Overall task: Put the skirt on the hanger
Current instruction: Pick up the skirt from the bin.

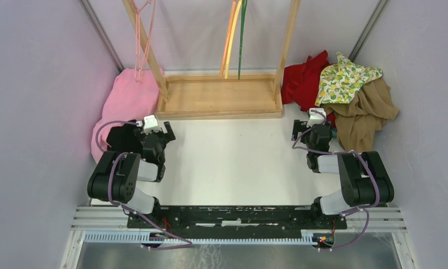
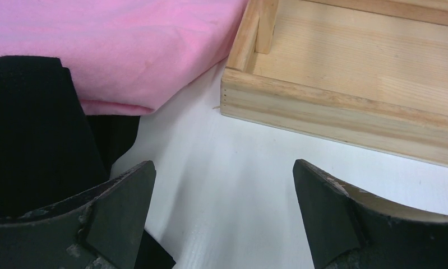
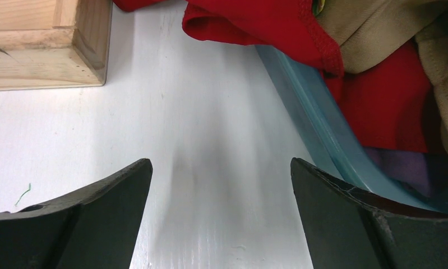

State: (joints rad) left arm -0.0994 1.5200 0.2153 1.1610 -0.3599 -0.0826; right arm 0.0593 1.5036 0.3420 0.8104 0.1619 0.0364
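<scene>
The skirt [image 1: 345,78], cream with yellow lemons and green leaves, lies on top of a heap of clothes at the back right. The pink hanger [image 1: 140,33] hangs from the left post of the wooden rack at the back left. My left gripper [image 1: 153,131] is open and empty over the white table, near the rack's front left corner; in the left wrist view [image 2: 224,185] only bare table lies between its fingers. My right gripper [image 1: 310,126] is open and empty in front of the heap, and in its wrist view [image 3: 221,179] only table shows between the fingers.
The wooden rack base [image 1: 218,98] stands at the back middle, with an orange-yellow hanger [image 1: 230,33] and a green hanger [image 1: 241,33]. A red garment [image 1: 303,78] and a tan garment [image 1: 367,109] lie under the skirt. A blue bin edge [image 3: 317,112] is there. Pink cloth [image 1: 129,98] and black cloth [image 1: 120,140] lie left.
</scene>
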